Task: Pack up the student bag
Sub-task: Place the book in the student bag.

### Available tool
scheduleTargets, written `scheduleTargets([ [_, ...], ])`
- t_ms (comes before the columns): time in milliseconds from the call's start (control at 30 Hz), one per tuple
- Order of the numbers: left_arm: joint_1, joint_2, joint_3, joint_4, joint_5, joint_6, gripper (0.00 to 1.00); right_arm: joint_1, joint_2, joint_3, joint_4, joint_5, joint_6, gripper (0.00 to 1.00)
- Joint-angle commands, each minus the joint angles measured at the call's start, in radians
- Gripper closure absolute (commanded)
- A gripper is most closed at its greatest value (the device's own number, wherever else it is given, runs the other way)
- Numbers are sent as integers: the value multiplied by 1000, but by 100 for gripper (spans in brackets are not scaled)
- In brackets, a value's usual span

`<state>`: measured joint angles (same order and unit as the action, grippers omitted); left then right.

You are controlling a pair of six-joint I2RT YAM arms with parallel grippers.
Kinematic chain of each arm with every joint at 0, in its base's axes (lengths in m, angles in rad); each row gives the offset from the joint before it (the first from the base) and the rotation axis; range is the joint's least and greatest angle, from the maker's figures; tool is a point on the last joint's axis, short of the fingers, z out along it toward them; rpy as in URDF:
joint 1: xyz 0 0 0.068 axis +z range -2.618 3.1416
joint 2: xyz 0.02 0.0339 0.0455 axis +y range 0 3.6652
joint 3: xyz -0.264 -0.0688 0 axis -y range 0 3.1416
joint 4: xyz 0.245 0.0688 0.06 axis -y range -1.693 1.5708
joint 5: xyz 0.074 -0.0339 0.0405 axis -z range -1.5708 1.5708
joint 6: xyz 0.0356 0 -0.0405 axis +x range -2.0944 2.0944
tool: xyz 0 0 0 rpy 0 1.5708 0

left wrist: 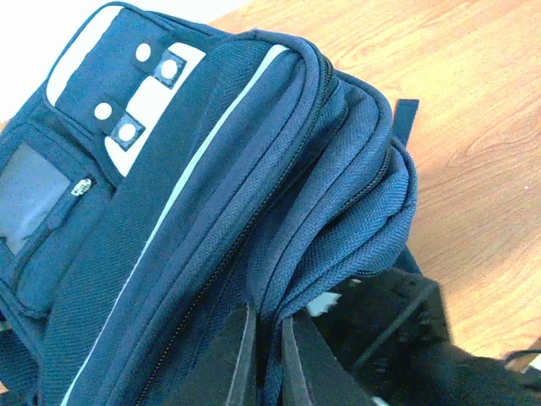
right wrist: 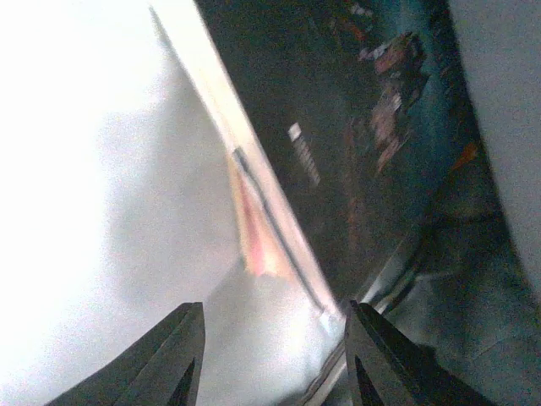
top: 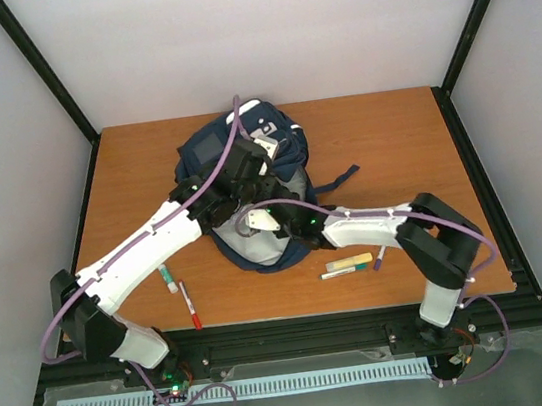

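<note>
The navy student bag (top: 211,153) lies mid-table with its light-lined mouth toward the arms. My left gripper (top: 251,168) is on top of it. In the left wrist view that gripper (left wrist: 269,338) is shut on a fold of the bag's (left wrist: 211,169) navy fabric beside a zipper, holding the flap up. My right gripper (top: 256,221) reaches into the mouth. In the right wrist view its fingers (right wrist: 272,309) stand apart at the corner of a dark-covered book, gripping nothing. The book (right wrist: 338,127) lies against the teal lining (right wrist: 473,279).
On the wooden table (top: 394,145) lie a green-capped marker (top: 167,277) and a red pen (top: 191,305) at the front left. A cream highlighter (top: 348,262), a thin pen (top: 346,271) and a purple pen (top: 379,258) lie at the front right. A loose strap (top: 340,179) trails right of the bag.
</note>
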<state>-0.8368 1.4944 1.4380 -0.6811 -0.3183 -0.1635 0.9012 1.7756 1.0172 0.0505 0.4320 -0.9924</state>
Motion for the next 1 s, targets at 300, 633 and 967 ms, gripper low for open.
scheduleTargets([
  [300,-5,18,47,59,-33,0,99,-73,-493,-132,-561,-511,412,48],
  [633,-7,159,116,-41,110,-133,99,-491,-798,-198,-554,-823,631,44],
  [967,-40,411,201,-18,224,-163,99,-561,-870,-255,-414,-478,731,0],
])
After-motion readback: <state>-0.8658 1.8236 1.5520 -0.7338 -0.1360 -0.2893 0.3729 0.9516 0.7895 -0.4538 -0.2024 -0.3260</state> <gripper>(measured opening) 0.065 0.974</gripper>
